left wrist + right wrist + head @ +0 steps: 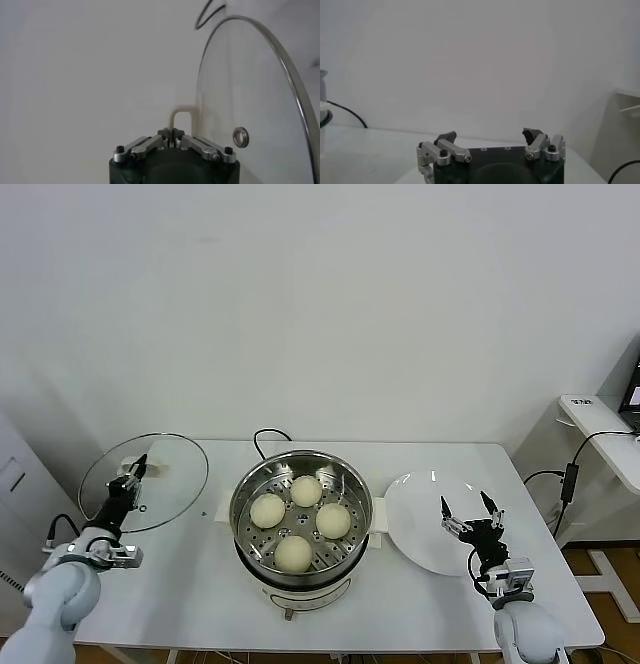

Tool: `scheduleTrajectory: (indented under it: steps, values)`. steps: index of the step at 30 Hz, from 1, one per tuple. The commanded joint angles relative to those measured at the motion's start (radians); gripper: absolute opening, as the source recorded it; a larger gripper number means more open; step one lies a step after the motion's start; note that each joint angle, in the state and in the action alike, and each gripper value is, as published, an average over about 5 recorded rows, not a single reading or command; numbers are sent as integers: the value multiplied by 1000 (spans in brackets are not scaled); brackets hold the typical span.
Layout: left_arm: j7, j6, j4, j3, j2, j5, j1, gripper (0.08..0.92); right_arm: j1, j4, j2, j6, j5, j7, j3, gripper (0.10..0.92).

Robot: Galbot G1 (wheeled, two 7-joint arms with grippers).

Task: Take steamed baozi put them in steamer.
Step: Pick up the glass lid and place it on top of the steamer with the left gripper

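Several pale cream baozi (305, 490) sit on the perforated tray inside the shiny steel steamer (243, 496) at the table's middle. My left gripper (137, 467) is shut on the glass lid's handle, holding the lid up at the left. In the left wrist view its jaws are closed (171, 132) on the handle. My right gripper (466, 506) is open and empty at the right, above the near edge of the white plate (425, 519). Its spread jaws show in the right wrist view (491, 135).
The steamer's black cord (262, 435) loops behind the pot. The plate holds nothing. A white side table (600, 424) with cables stands at the far right. The table's front edge runs just below both arms.
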Motion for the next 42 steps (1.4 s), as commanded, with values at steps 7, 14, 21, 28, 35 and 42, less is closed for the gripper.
scheduleTrajectory:
  steps: [7, 14, 21, 28, 35, 42]
  values:
    - [300, 428, -534, 156, 146, -149, 34, 107, -8, 5, -2, 7, 8, -9, 24, 823]
    - [389, 634, -664, 356, 151, 19, 17, 107, 1, 0, -13, 9, 12, -17, 25, 823]
    - [429, 710, -677, 489, 103, 177, -7, 107, 5, -1, -17, 9, 10, -17, 20, 823]
    - [438, 769, -667, 584, 17, 279, -1, 107, 7, -4, -20, 9, 8, -17, 20, 823]
    - [419, 801, -605, 687, -102, 360, -7, 107, 5, -6, -21, 9, 6, -17, 15, 823]
    - [377, 800, -554, 733, -153, 376, -21, 107, 3, -7, -24, 10, 5, -17, 12, 823]
